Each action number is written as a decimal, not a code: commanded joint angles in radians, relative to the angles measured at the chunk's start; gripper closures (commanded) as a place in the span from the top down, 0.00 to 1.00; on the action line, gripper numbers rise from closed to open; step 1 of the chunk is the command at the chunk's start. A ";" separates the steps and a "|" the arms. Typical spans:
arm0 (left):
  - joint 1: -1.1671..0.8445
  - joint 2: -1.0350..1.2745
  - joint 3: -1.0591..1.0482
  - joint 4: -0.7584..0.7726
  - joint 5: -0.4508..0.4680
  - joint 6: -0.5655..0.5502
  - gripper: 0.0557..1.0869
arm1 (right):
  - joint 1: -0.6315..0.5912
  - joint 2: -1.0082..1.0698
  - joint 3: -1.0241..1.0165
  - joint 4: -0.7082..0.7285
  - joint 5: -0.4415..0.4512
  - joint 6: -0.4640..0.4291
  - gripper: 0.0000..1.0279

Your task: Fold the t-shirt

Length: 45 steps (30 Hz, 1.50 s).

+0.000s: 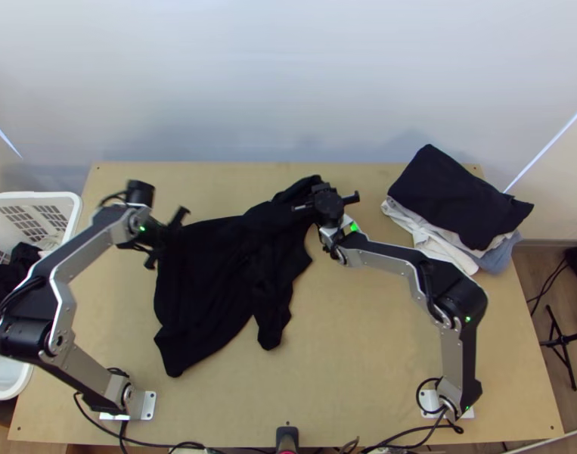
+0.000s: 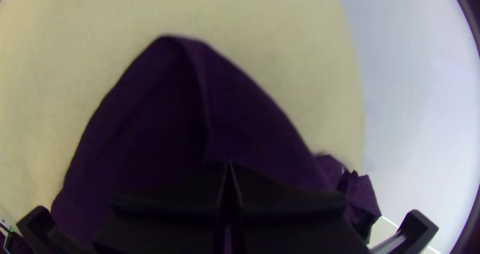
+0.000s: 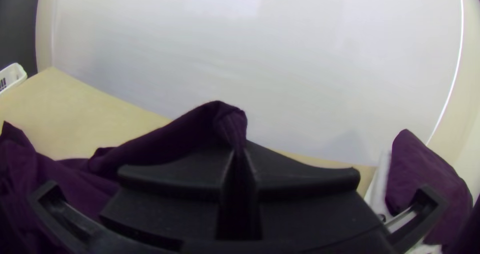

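Top view. The black T-shirt [image 1: 220,280] lies bunched and partly spread on the light wooden table [image 1: 379,363], toward ten o'clock from the table's centre. Loose folds cross its middle; one narrow part points to five o'clock and a broader corner to seven. The left gripper [image 1: 169,236] is at the shirt's ten o'clock edge, the right gripper [image 1: 324,200] at its two o'clock end. At nine o'clock on the table's border stands a white plastic laundry basket [image 1: 70,204] with slotted walls. It contains a crumpled black garment [image 1: 12,276] and a small piece of pale cloth [image 1: 50,241]. At two o'clock is a stack of folded laundry: a black garment [image 1: 454,197] on top, white garments [image 1: 432,240] below it, and a blue garment [image 1: 501,256] at the bottom.

Left wrist view. The fingers of the left gripper [image 2: 229,164] are brought together, tips nearly meeting. They appear to pinch the T-shirt, as far as the dark cloth permits judgement; a raised fold runs to the tips.

Right wrist view. The fingers of the right gripper [image 3: 239,153] are closed on a gathered end of the T-shirt, which stands in a raised loop at the tips. The basket's rim and the folded stack are recorded beyond.
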State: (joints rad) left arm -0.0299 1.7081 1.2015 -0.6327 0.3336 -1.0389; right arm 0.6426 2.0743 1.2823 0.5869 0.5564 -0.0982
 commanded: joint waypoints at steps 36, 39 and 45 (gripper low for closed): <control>0.231 -0.285 0.268 0.364 -0.317 0.505 0.03 | -0.354 -0.461 0.399 -0.872 -1.283 0.795 0.03; 0.211 -0.294 0.265 0.353 -0.317 0.505 0.03 | -0.348 -0.461 0.371 -0.872 -1.287 0.790 0.03; 0.205 -0.318 0.240 0.341 -0.324 0.505 0.03 | -0.327 -0.476 0.313 -0.872 -1.306 0.764 0.14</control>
State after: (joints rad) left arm 0.1844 1.4082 1.4506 -0.2893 0.0139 -0.5411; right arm 0.3088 1.6135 1.6398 -0.2901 -0.7238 0.6765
